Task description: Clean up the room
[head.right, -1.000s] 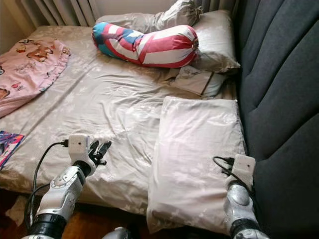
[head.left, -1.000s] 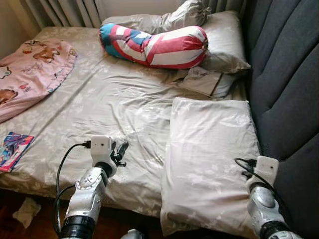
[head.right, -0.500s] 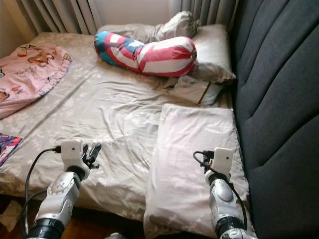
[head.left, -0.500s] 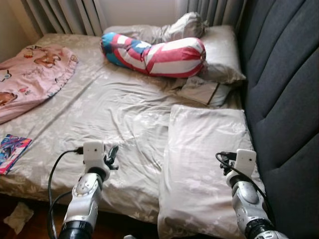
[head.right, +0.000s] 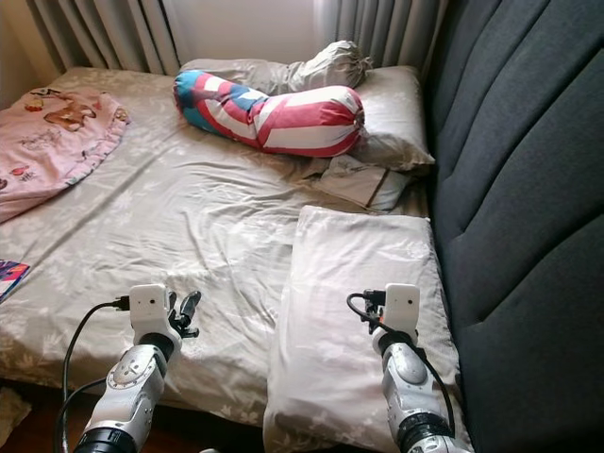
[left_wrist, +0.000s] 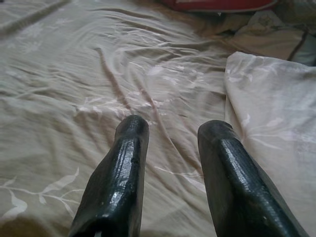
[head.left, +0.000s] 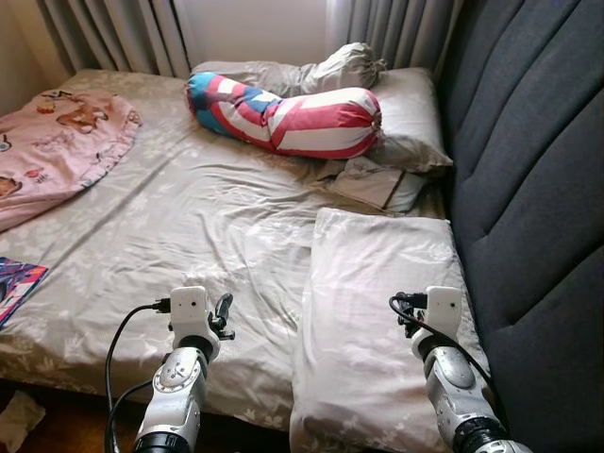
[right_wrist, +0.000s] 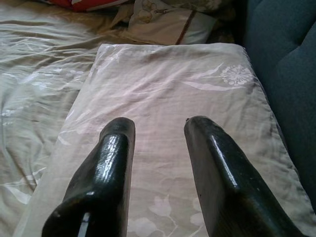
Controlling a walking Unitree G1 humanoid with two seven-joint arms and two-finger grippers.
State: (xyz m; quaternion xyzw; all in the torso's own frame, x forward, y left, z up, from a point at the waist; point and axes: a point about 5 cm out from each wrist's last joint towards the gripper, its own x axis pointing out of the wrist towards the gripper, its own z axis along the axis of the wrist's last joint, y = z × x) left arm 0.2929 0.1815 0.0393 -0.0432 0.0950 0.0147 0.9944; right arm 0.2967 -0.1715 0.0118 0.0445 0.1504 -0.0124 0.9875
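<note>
Grey curtains (head.left: 113, 33), padded headboard (head.left: 528, 170)

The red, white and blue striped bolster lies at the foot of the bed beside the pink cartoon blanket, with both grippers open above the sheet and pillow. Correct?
Not quite. The red, white and blue striped bolster lies at the head of the bed against the beige pillows, away from the pink cartoon blanket, as the left eye view shows. Both the left gripper and right gripper are open.

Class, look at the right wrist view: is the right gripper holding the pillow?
No. The right gripper hangs open above the pillow, with nothing between its fingers.
</note>
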